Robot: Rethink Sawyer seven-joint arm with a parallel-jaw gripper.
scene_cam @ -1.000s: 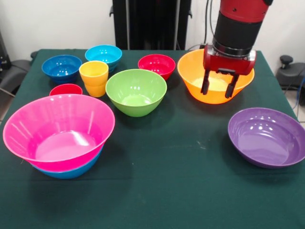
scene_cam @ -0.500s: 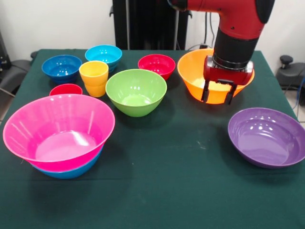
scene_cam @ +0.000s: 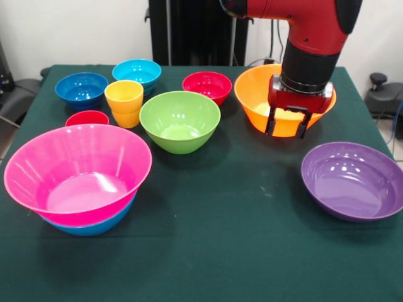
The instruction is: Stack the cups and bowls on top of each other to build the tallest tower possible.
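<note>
I start with the biggest piece, the pink bowl (scene_cam: 79, 173), which sits nested in a blue bowl (scene_cam: 94, 225) at the near left corner of the table (scene_cam: 214, 251); that pair is all the tower I have so far, and my worry there is that another large bowl dropped in off-centre would rock it. The purple bowl (scene_cam: 352, 181) rests flat at the right, well apart from the rest. The orange bowl (scene_cam: 261, 104) is what I am working on: my gripper (scene_cam: 286, 132) hangs over its near wall with both fingers spread and nothing between them. I judge the main risk is here, since the wall is glossy, thin and sloped, so a pinch on the rim could slip or tip the bowl. The green bowl (scene_cam: 180, 121) stands mid-table, and a low carry toward the pink bowl could clip it. Behind it are the red bowl (scene_cam: 206, 85), the dark blue bowl (scene_cam: 81, 89) and the light blue bowl (scene_cam: 136, 72). The yellow cup (scene_cam: 124, 102) and red cup (scene_cam: 87, 118) stand just beside each other, easy to knock over.
</note>
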